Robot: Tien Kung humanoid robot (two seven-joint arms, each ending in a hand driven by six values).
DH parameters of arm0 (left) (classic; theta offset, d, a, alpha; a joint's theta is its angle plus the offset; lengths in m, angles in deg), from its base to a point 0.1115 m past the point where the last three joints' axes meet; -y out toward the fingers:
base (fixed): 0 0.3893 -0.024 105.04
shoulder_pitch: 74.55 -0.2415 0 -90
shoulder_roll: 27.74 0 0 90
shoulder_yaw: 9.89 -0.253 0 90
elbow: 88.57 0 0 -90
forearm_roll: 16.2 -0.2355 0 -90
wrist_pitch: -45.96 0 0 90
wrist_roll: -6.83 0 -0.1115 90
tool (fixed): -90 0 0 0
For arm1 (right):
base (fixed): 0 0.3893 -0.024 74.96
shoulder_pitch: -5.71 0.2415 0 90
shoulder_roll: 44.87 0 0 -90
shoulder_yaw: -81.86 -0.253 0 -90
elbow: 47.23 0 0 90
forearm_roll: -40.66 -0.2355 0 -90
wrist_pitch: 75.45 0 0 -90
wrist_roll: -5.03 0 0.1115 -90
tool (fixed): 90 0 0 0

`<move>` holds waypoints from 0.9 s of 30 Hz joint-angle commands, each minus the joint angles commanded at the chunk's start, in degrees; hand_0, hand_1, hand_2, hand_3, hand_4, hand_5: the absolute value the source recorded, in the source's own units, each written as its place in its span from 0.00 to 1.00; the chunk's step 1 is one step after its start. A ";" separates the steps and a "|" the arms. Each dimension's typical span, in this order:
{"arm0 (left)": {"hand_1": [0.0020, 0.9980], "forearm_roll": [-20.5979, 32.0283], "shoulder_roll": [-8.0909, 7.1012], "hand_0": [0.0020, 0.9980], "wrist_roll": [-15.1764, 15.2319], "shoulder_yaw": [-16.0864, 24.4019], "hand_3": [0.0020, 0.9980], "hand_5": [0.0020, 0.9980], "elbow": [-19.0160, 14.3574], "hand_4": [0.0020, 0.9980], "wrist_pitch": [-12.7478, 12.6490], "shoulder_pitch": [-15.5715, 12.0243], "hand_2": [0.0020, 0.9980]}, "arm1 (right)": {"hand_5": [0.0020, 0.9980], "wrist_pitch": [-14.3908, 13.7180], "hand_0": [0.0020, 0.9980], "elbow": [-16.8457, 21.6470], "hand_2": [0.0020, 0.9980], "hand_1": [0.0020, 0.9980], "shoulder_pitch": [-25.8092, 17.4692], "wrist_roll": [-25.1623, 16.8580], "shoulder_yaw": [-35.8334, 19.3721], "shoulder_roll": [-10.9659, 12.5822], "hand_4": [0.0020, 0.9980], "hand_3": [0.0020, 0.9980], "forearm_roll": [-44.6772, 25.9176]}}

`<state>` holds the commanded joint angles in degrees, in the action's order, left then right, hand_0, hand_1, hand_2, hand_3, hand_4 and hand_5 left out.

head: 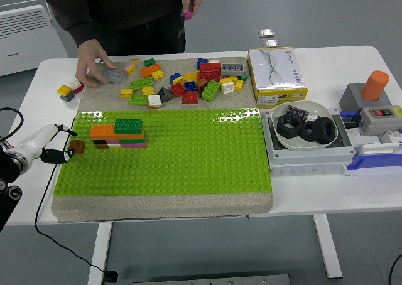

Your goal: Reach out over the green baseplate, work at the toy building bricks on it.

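table: white rectangular tabletop [207, 206], everything sat on it
baseplate: large studded green baseplate [188, 159] on a grey foam pad [157, 204], left-centre of table
person: stood at far side in dark clothing [125, 9]; one hand [94, 62] pressed flat on a flat grey brick piece [114, 75] at the far-left of the pad; other hand [190, 2] raised off the table, holding a small pink brick [186, 12]
box: white and yellow cardboard box [277, 75], far right of the loose bricks
bowl: white bowl [306, 129] with black ring-shaped parts, sat in a grey tray right of the baseplate
brick pile: loose mixed-colour toy bricks [188, 84] scattered on the pad beyond the baseplate's far edge
brick stack: small built stack [119, 134], orange and green bricks on top, darker and pink layers below, on the baseplate's left part
left hand: white-and-black robot hand [47, 145] at the baseplate's left edge, fingers open beside a small brown brick [77, 147]; brick sat just left of the stack, apart from it
stray bricks: yellow, red, grey cluster [69, 89] on bare table, left of the pad
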<state>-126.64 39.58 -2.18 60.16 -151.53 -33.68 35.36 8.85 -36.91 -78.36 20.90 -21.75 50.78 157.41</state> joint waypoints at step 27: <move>0.97 -0.67 -0.99 0.95 -1.20 2.30 0.76 0.00 -5.18 0.73 1.31 -1.69 0.98 | 1.00 -0.03 0.68 0.00 0.64 0.65 0.13 -0.03 -0.32 0.05 0.89 0.74 0.40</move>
<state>-127.31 38.59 -3.38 62.46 -156.72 -32.37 33.67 8.82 -36.91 -78.23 20.87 -22.07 50.83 157.81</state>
